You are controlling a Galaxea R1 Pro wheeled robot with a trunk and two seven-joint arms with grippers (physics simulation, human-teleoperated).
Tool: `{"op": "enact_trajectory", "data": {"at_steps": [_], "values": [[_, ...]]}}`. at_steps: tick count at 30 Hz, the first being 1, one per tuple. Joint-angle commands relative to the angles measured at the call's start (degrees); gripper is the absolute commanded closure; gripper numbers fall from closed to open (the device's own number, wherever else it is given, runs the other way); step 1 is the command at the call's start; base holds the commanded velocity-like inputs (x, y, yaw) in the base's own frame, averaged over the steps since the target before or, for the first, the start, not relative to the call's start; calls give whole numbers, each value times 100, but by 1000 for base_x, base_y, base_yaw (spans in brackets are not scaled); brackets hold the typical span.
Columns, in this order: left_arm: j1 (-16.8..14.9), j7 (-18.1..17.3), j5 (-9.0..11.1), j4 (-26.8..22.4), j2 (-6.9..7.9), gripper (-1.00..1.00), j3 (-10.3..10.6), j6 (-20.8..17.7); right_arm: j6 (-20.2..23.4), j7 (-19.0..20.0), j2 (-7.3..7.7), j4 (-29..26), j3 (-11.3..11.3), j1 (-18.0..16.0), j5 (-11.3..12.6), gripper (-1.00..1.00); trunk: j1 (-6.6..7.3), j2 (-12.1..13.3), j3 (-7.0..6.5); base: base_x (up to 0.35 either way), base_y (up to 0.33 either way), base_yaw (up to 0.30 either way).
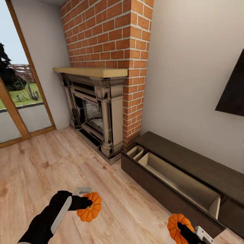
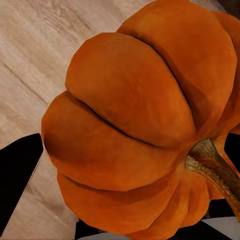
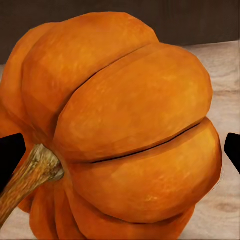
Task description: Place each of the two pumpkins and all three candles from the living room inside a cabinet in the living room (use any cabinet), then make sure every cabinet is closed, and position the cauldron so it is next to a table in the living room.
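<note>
Head view: pumpkins (image 1: 89,206) in both tools.

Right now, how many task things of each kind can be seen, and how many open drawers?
Pumpkins: 2, one in the left gripper (pumpkin), one in the right gripper (pumpkin)
Candles: 0
Open cabinet drawers: 1
Total: 3

Soft, even daylight is filling the room, seeming to come from the tall wood-framed glass door (image 1: 20,84), leaving the pale plank floor (image 1: 51,162) bright. The render is looking slightly blurry (wrist close-ups especially), and shadows are staying faint.
</note>
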State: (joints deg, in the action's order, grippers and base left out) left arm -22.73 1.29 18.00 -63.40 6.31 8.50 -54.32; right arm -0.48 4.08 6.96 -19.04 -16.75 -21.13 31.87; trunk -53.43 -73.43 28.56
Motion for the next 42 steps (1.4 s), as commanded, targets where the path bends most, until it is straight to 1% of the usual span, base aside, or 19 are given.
{"op": "enact_trajectory", "data": {"at_steps": [1, 13, 20, 26, 42], "values": [[-3, 13, 43, -7, 5, 100, 11, -17, -5, 23, -2, 5, -20, -6, 57, 100, -3, -3, 3, 297, 157, -280], [-3, 12, 43, -7, 6, 100, 15, -17, -5, 22, -2, 5, -21, -6, 72, 100, -3, -3, -20, 273, 179, -280], [-3, 1, 45, -16, 5, 100, 11, -17, -5, 22, -2, 5, -21, -6, 74, 100, -3, -3, -35, 156, 183, -280], [-3, -1, 45, -13, 10, 100, 7, -17, -5, 22, -2, 5, -21, -6, 74, 100, -3, -3, -48, 71, 170, -280], [-3, -41, 45, -71, 26, 100, -24, -18, -8, 22, -2, 15, -28, -6, 80, 100, -3, -3, -83, 2, 167, -280]]}}
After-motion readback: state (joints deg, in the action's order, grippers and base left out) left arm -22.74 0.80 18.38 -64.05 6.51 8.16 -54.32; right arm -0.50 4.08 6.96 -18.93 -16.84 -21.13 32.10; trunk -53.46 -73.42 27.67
